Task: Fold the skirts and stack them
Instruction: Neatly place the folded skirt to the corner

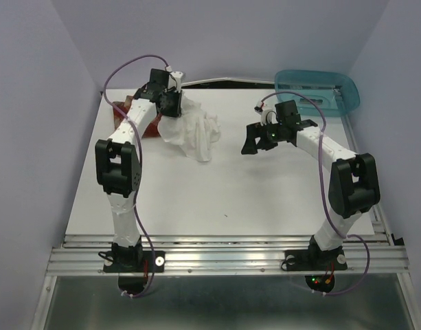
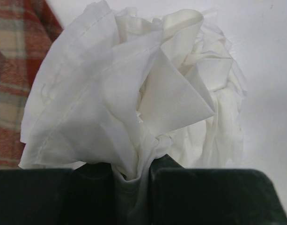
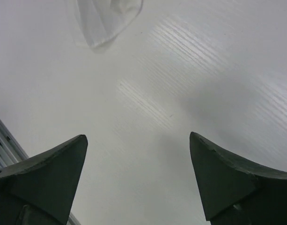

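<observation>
The white skirt (image 1: 193,130) hangs bunched from my left gripper (image 1: 172,103) at the back left of the table. In the left wrist view the gripper (image 2: 134,180) is shut on a pinch of the white skirt (image 2: 134,93). The plaid skirt (image 1: 150,127) lies mostly hidden under the left arm; it shows at the left of the left wrist view (image 2: 12,84). My right gripper (image 1: 251,146) is open and empty above the bare table, right of the white skirt. In the right wrist view (image 3: 138,140) a corner of the white skirt (image 3: 106,18) shows at the top.
A teal plastic basket (image 1: 320,89) stands at the back right corner. The white table (image 1: 224,199) ends at a metal rail at the front. Lilac walls close in on the left, back and right.
</observation>
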